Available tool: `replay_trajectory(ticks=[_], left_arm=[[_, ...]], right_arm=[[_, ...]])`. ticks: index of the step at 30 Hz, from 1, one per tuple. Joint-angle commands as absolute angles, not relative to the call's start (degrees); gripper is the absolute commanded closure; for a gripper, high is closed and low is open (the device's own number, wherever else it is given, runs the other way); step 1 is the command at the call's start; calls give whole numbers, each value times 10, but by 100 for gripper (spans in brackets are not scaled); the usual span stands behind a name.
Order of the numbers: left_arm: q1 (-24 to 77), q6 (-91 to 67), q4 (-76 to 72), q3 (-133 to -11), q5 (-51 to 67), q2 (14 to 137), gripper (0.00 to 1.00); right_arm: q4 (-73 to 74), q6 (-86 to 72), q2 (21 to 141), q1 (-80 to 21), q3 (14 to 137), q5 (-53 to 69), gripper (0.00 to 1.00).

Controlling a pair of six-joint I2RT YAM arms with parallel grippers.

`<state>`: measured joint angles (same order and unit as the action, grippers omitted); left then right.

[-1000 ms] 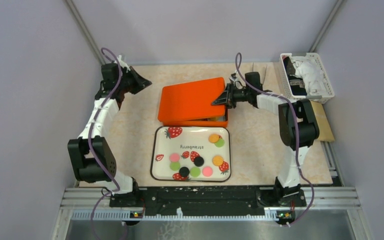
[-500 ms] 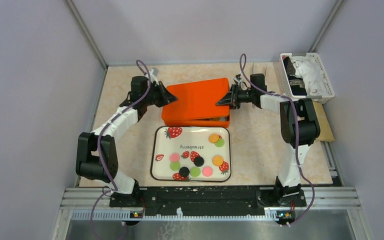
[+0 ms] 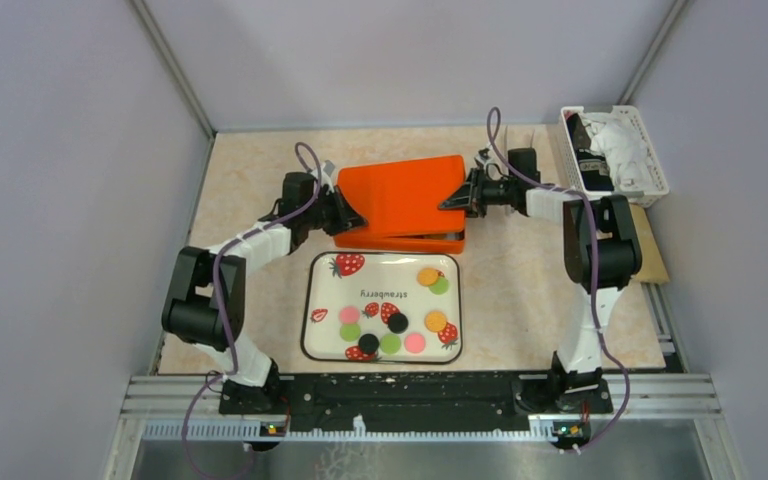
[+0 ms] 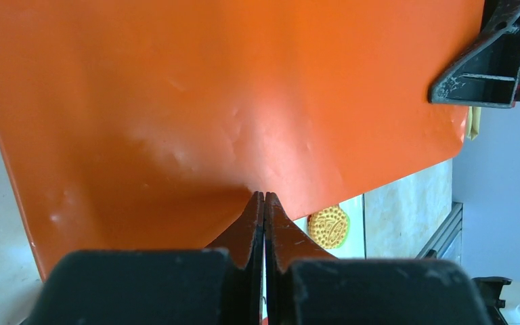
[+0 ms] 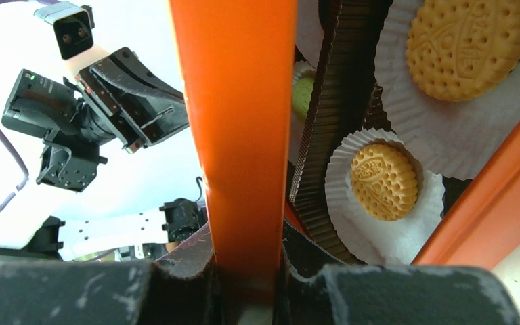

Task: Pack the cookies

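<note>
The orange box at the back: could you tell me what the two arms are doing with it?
The right gripper is clamped on the right edge of the orange lid, holding it tilted over the orange box. The left gripper is shut, with its tips against the lid's left side. Inside the box, biscuits sit in white paper cups. The coloured cookies lie on the strawberry tray, not yet packed.

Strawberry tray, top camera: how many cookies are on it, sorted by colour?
orange cookies: 2
green cookies: 3
pink cookies: 2
black cookies: 2
Total on the tray: 9
</note>
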<state>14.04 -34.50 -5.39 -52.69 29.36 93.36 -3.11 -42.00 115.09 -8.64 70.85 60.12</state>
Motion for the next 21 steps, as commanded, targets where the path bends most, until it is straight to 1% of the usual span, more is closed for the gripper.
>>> replay_trajectory(ticks=[1,7,12,14,21], left_arm=[[146,-344,-106,-520,309,945,100],[149,-354,-125,-511,320,965,100],[153,-358,-137,-508,327,980,100],[154,-360,-143,-508,328,984,100],[155,-365,-151,-511,338,1000,100]], right_arm=[[12,-393,1149,-67,699,479,89],[30,-388,1142,-61,698,462,61],[40,-387,1129,-55,694,453,48],[48,-384,1120,-51,694,448,46],[122,-346,1086,-30,702,413,46]])
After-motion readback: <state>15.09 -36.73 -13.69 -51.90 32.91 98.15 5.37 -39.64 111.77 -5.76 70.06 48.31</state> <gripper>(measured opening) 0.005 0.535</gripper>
